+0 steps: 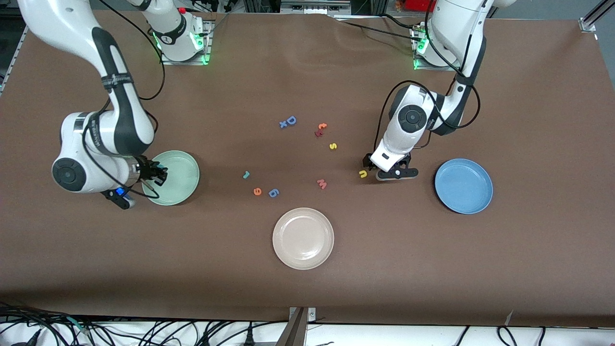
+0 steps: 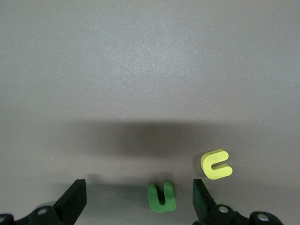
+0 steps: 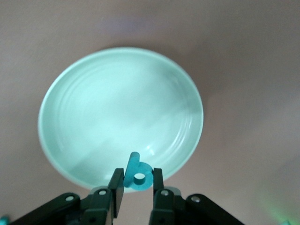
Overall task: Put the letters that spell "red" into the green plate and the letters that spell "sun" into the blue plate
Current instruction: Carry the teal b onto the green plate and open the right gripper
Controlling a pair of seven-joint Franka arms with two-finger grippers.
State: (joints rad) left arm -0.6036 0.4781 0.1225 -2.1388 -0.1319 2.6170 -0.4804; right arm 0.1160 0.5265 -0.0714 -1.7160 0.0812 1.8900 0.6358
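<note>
Cream-white plate [image 1: 303, 238] sits lowest on the brown surface [image 1: 432, 269]; right claw [image 3: 137, 187] clamps teal "d" [image 3: 138, 174] over green plate [image 3: 93, 117]; left claw [image 2: 138, 199] spread around green "n" [image 2: 161, 197].

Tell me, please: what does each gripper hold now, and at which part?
The right gripper holds the teal "d" by its flat faces, over the green plate. The left gripper is open and holds nothing; the green "n" lies between its fingers.

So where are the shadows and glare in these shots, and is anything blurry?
Left wrist view: a broad soft shadow on the table above the green n; the open left claw fingers look soft. Right wrist view: pale glare streaks across the green plate; the d in the right claw looks slightly blurred. Front view: evenly lit.
</note>
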